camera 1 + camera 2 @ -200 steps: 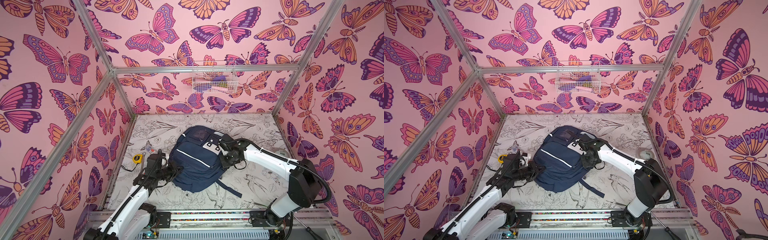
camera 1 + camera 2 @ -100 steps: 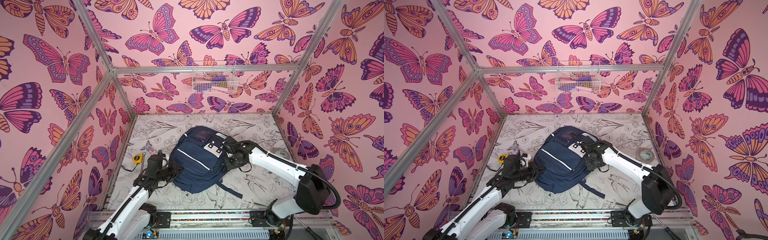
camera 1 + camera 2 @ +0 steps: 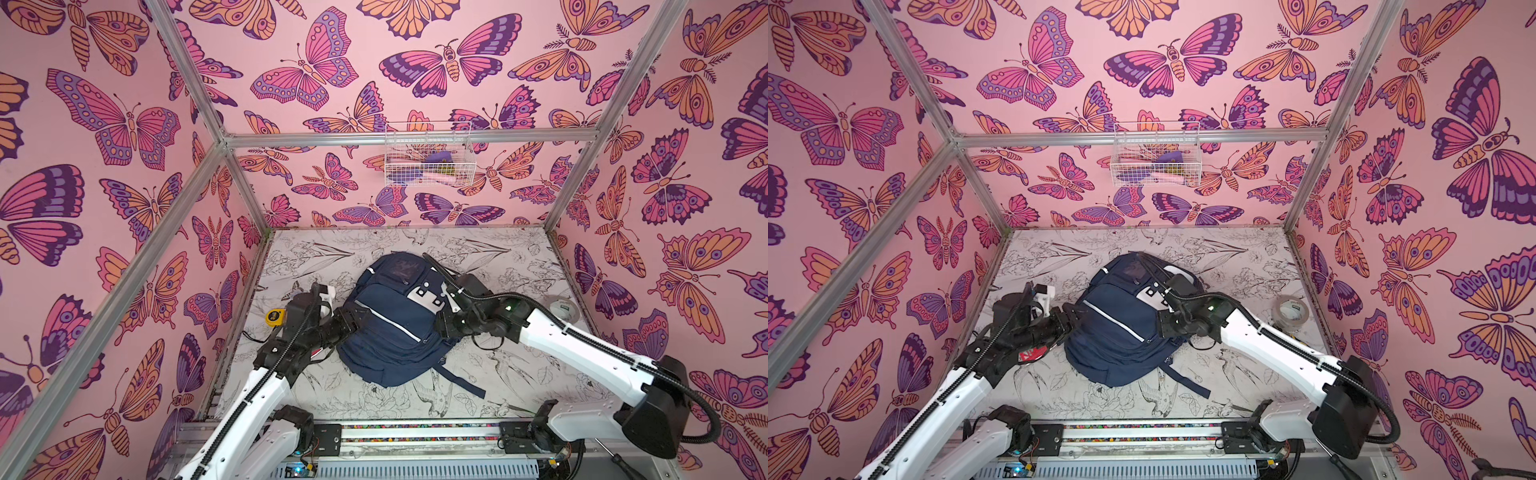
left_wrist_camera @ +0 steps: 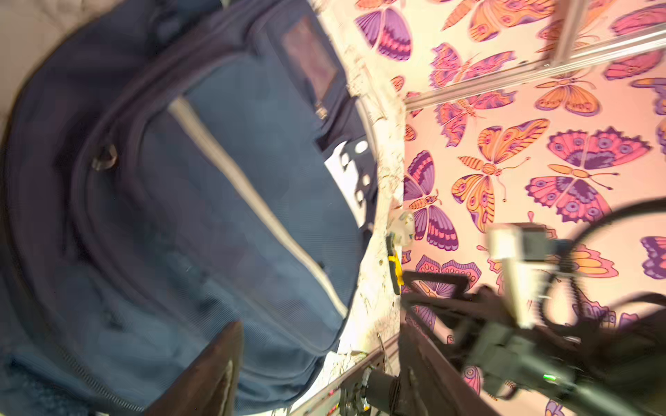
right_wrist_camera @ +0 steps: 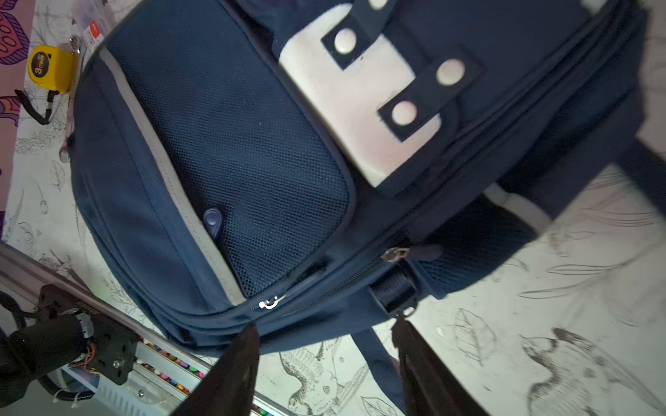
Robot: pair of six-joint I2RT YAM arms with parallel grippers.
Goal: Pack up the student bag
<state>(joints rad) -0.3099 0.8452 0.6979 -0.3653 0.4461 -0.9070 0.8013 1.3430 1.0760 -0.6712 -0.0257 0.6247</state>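
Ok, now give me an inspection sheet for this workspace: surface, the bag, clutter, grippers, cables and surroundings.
Surface: tabletop printed with black line drawings of plants and birds.
Job's things: student bag lies mid-table, front up; the zips in view look shut.
Clutter: yellow tape measure beside the left arm; tape roll near the right wall.
Grippers: left gripper open at the bag's side; right gripper open at the opposite side; neither holds anything.
Cables: black cables run along both arms; the right arm's arcs over the bag's top corner.
Surroundings: pink butterfly walls, aluminium frame, white wire basket on the back wall holding purple and pink items.
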